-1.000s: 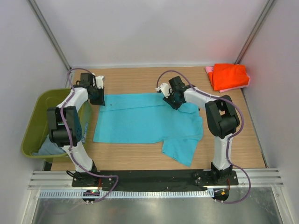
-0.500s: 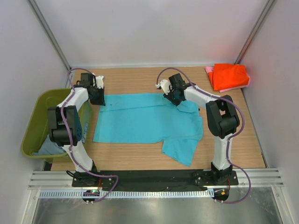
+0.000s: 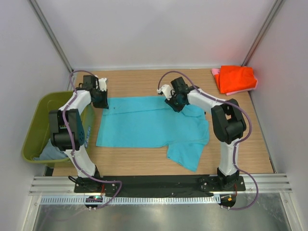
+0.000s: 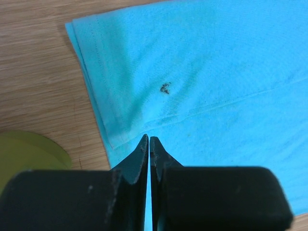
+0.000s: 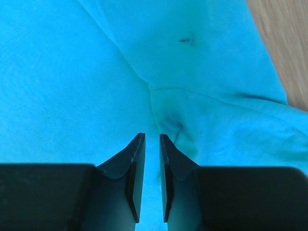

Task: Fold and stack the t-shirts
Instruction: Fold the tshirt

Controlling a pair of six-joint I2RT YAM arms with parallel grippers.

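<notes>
From above, the turquoise t-shirt (image 3: pixel 144 122) lies spread flat across the middle of the table (image 3: pixel 139 82), one sleeve trailing toward the lower right. The left claw (image 3: pixel 101 101) sits at its upper left corner and the right claw (image 3: pixel 173 102) at its upper edge, right of centre. In the upper right corner an orange-red t-shirt (image 3: pixel 236 78) lies folded on a pink t-shirt (image 3: pixel 216 72). At the left stands an olive-green bin (image 3: pixel 36 126) with grey-blue cloth (image 3: pixel 48 153) in its lower end. In the left wrist view, the left claw (image 4: pixel 149 138) is together, with only a hairline slit, above the turquoise t-shirt (image 4: pixel 216 72) near its hemmed corner; I cannot tell whether any cloth is caught. In the right wrist view, the right claw (image 5: pixel 150 135) stands narrowly apart over the turquoise t-shirt (image 5: pixel 57 72), just below a small pucker (image 5: pixel 169 120).
</notes>
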